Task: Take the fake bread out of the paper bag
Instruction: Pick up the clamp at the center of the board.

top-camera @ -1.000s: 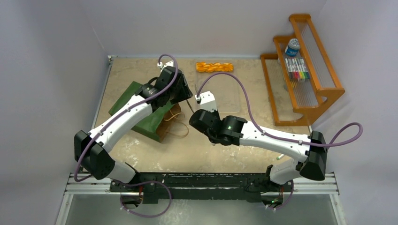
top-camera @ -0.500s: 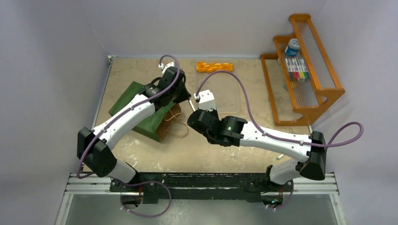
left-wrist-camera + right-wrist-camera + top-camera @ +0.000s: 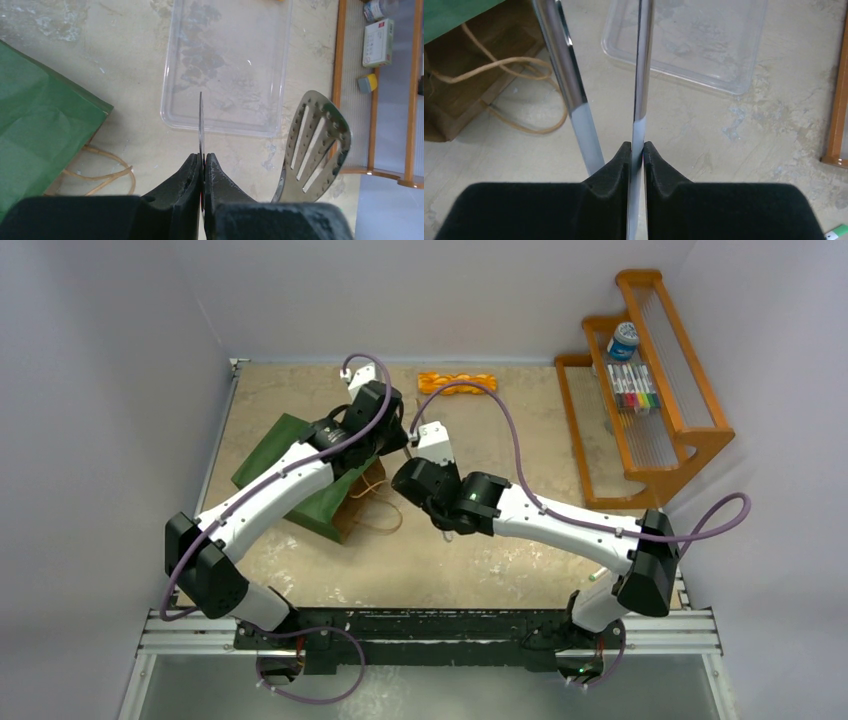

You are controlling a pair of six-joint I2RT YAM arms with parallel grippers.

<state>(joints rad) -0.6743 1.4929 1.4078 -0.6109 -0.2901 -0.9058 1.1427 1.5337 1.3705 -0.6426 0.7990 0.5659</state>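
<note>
A braided orange piece of fake bread (image 3: 457, 382) lies on the table at the far edge. The dark green paper bag (image 3: 298, 472) lies on its side at left, its brown mouth and cord handles (image 3: 509, 65) facing the middle; nothing inside it shows. Both grippers meet over the table just right of the bag's mouth, on a pair of metal tongs. My left gripper (image 3: 203, 156) is shut on one thin tong arm, seen edge-on, and the slotted tong head (image 3: 315, 140) hangs to its right. My right gripper (image 3: 637, 145) is slightly open around the other tong arm (image 3: 642, 75).
A clear plastic tray (image 3: 220, 127) lies just beyond the grippers, its rim (image 3: 674, 75) also in the right wrist view. A wooden stepped rack (image 3: 650, 430) with markers (image 3: 632, 388) and a can (image 3: 622, 340) stands at the right.
My left gripper went from part open to shut on the tongs and shifted slightly right. The right arm moved left and farther out, toward the left gripper.
</note>
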